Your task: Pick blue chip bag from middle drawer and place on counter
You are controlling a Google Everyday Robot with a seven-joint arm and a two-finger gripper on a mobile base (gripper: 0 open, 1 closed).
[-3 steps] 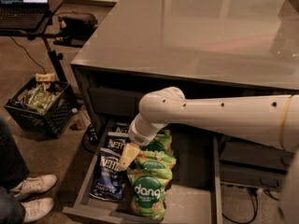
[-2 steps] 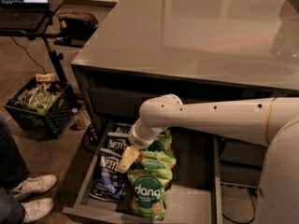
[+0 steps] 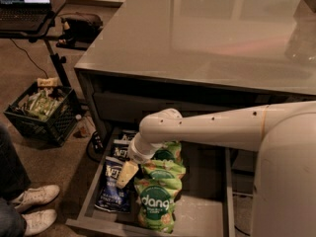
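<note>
- Down in the open middle drawer, the pincer hangs over the blue chip bag, near its upper edge; whether it is open or closed I cannot tell.
- That drawer holds dark blue bags along its left side and green dang bags in a row just beside them.
- Likely slip: drifting right, the pincer could catch green foil instead, or both bags at once.
- Crinkly foil pinched shallowly may slide free on the lift to the table.
- On the floor, a black crate holds greenish packets.
</note>
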